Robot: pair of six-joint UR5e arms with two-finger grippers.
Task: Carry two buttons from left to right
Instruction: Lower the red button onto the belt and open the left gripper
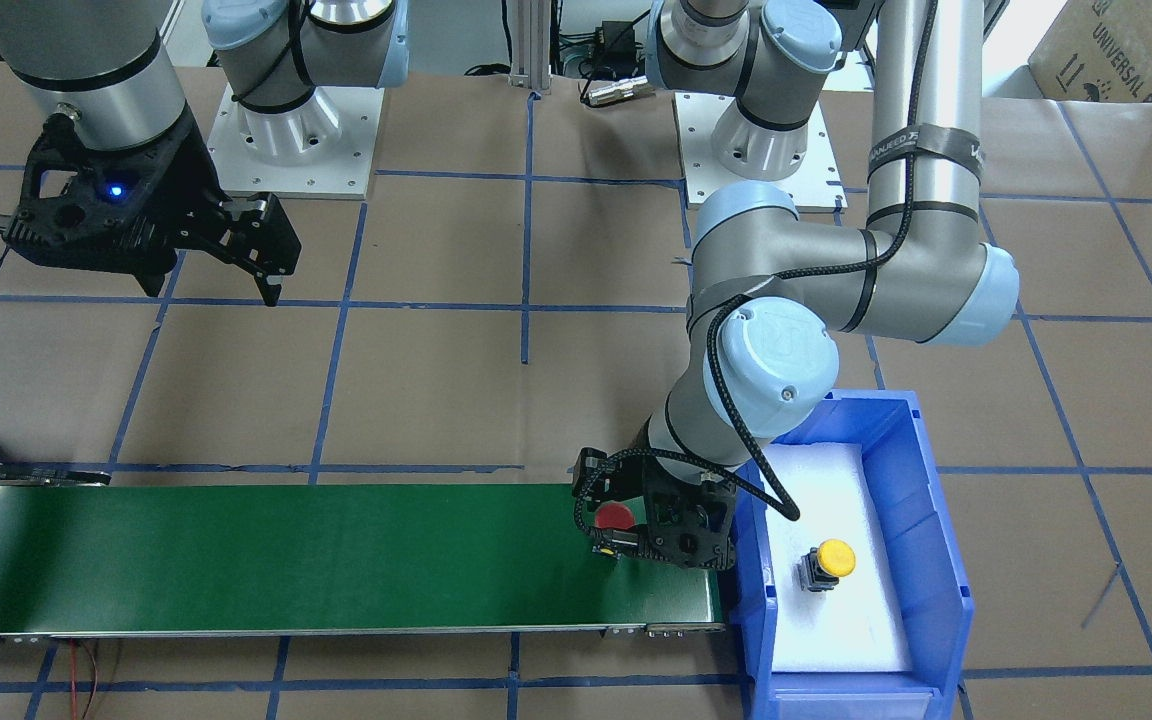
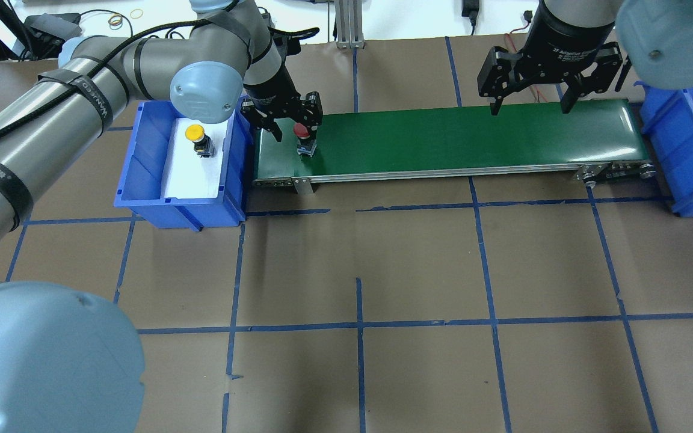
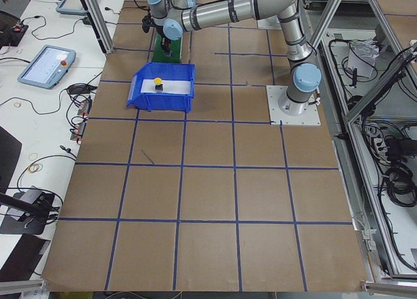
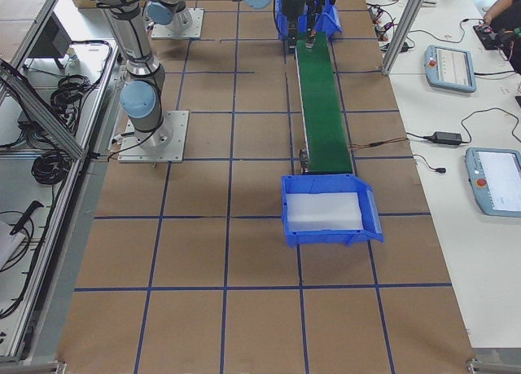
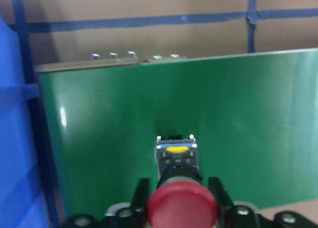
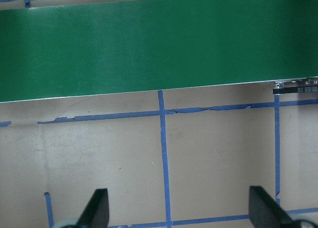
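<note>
The red button (image 5: 181, 205) stands upright over the left end of the green conveyor belt (image 2: 473, 138). My left gripper (image 2: 294, 127) is opening around the red button (image 2: 302, 131) at its cap, with one finger on each side in the left wrist view. Its black-grey body (image 5: 178, 161) points down at the belt; whether it touches I cannot tell. The yellow button (image 2: 197, 137) sits on white foam in the left blue bin (image 2: 142, 174), apart from the gripper. My right gripper (image 2: 529, 109) hangs open over the table beside the belt's right part with nothing between its fingers.
A second blue bin (image 2: 683, 150) lined with white foam stands at the belt's right end. The brown table surface (image 2: 418, 264) is crossed by blue tape lines. The arm bases (image 1: 291, 130) are bolted to white plates behind the belt.
</note>
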